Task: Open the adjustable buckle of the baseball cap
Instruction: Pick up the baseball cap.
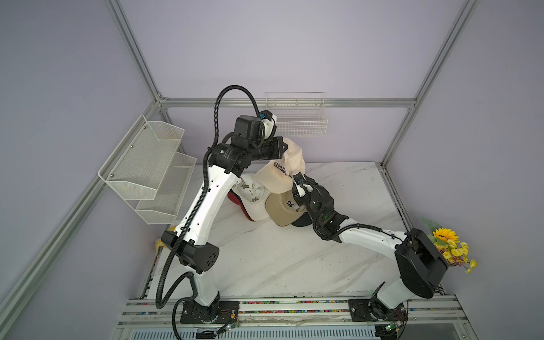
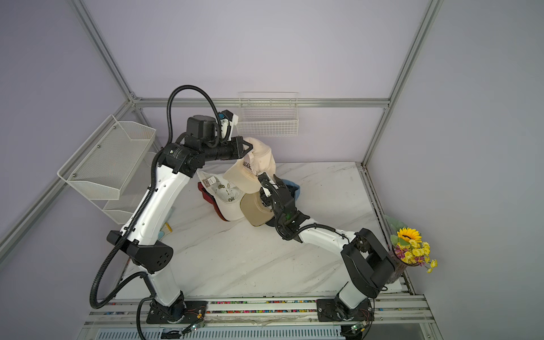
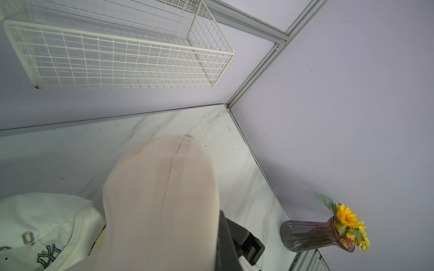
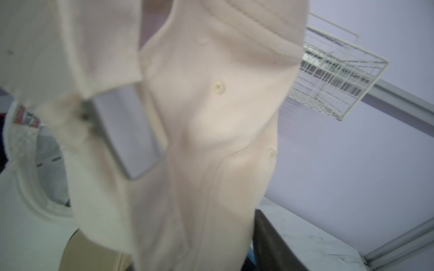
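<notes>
A bimanual robot works over a white marble-patterned table. The left gripper is raised above the table's far side, its jaws pinched fully together on the crown of a cream cotton baseball cap. The cap hangs from this grip in the air, its brim sloping down toward a heap of other caps. The right gripper reaches up to the cap's lower edge, just beside the fabric. Its jaws stand about half open and are closing; whether they hold anything cannot be told. From the right wrist, the cream cap fills the view, and a blurred grey metal loop sits on the cap's strap — apparently the buckle. On the table below lie a white cap with dark embroidery, a tan cap touching it, and a red cap partly underneath. A white wire basket hangs on the back wall, and a glass vase of yellow flowers stands at the table's right edge.
</notes>
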### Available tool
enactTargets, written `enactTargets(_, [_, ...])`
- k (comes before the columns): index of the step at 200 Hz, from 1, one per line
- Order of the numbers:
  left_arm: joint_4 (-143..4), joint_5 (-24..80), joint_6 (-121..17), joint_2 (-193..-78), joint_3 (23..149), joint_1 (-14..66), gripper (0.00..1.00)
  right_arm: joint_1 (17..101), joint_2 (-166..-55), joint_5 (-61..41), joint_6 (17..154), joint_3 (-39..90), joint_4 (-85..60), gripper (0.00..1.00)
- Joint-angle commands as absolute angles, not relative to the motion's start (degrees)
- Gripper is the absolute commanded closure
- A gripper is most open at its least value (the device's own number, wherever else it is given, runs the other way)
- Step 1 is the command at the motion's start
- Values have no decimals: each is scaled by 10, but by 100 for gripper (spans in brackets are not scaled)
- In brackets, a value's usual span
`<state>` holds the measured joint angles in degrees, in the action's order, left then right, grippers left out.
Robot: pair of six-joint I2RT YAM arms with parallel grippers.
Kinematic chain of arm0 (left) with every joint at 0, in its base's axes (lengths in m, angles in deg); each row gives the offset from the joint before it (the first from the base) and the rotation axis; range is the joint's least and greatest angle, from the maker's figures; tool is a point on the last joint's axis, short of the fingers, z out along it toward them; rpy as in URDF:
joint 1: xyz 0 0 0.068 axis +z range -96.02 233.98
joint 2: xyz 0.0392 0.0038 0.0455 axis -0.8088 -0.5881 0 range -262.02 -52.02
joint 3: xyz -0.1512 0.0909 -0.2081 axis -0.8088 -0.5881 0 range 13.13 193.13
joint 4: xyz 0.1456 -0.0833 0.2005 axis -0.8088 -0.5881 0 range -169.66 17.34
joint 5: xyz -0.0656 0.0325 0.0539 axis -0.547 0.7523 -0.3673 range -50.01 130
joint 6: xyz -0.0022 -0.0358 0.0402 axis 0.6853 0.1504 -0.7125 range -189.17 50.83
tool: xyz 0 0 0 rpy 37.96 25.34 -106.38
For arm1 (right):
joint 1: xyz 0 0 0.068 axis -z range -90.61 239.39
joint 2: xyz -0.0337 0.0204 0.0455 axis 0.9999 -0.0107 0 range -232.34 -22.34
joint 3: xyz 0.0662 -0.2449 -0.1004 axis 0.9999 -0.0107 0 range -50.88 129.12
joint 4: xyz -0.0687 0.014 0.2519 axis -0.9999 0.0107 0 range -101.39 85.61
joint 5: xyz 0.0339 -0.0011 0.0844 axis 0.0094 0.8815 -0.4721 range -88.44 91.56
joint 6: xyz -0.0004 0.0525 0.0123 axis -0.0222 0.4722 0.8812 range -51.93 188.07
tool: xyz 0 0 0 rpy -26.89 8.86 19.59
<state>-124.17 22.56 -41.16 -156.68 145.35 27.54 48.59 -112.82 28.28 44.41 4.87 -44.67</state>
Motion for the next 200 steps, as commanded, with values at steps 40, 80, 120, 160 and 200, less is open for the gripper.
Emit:
enactTargets(40, [-1217, 217, -421, -1519, 1435, 273, 100, 496, -1053, 267, 435, 54, -501, 100])
enactTargets(80, [-1225, 255, -483, -1480, 1360, 273, 3, 496, -964, 233, 432, 48, -475, 100])
enactTargets(120, [-1298, 292, -536, -1456, 1323, 274, 0, 497, -916, 170, 464, 75, -409, 100])
enactTargets(160, [-1291, 254, -534, -1399, 1308, 272, 0, 497, -913, 138, 477, 93, -366, 100])
enactTargets(200, [-1197, 174, -490, -1382, 1289, 273, 18, 496, -927, 129, 482, 88, -359, 100])
